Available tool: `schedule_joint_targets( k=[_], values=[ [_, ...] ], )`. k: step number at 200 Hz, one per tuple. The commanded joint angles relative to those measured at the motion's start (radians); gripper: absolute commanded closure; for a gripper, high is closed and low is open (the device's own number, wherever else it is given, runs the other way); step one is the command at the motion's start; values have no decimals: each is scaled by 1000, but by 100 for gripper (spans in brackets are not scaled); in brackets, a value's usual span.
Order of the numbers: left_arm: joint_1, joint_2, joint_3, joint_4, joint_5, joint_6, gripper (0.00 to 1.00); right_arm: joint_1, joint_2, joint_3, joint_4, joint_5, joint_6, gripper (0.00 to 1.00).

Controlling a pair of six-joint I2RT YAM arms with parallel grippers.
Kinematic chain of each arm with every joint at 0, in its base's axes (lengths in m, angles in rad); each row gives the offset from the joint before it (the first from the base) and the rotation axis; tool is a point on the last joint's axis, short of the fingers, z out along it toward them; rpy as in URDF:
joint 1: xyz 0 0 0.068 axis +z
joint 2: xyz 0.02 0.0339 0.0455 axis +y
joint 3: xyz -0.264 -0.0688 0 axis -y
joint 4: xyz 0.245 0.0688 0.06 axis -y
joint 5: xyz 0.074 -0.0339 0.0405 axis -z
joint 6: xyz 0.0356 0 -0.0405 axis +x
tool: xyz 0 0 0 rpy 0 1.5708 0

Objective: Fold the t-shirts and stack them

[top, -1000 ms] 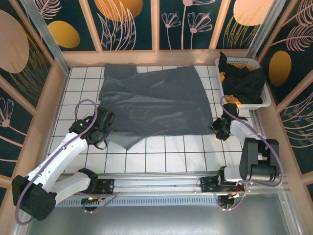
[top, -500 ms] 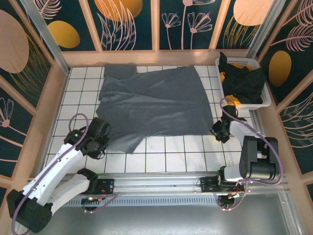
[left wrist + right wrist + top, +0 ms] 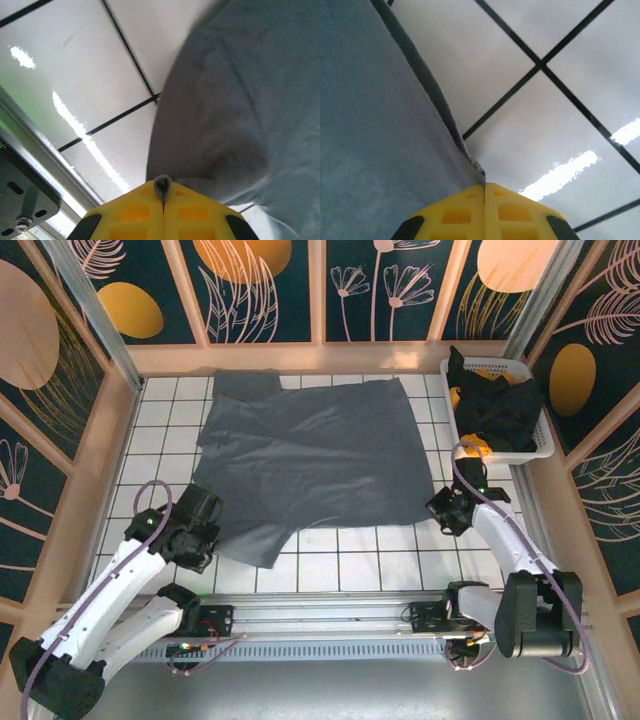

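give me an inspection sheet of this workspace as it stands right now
surface: white tiled table
job's things: slate grey-blue t-shirt spread on the tiles; black t-shirt and orange-yellow t-shirt heaped in the white basket
clutter: nothing seen
hands: left hand shut on the grey-blue shirt's near left edge; right hand shut on its near right corner
cables: purple cable looped over each arm
surroundings: dark floral wall panels, wooden frame

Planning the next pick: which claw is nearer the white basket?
Right. The right claw, shut on a corner of the grey t-shirt, sits beside the basket; the left claw holds the shirt's opposite side.
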Motion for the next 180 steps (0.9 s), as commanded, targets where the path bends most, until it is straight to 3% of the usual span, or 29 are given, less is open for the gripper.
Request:
schedule_joint_targets(
  k=[1,25,87,180],
  values=[
    [2,46,90,-16,-101,62,100,5,16,11,-58,5,11,100],
    [2,104,153,79,-178,111,100,5,70,93,-31,8,14,100],
    [24,366,273,342,-249,305,100,3,277,299,53,-65,32,100],
    [204,634,519,474,-311,593,100,-15,564,604,108,-77,52,100]
  ],
)
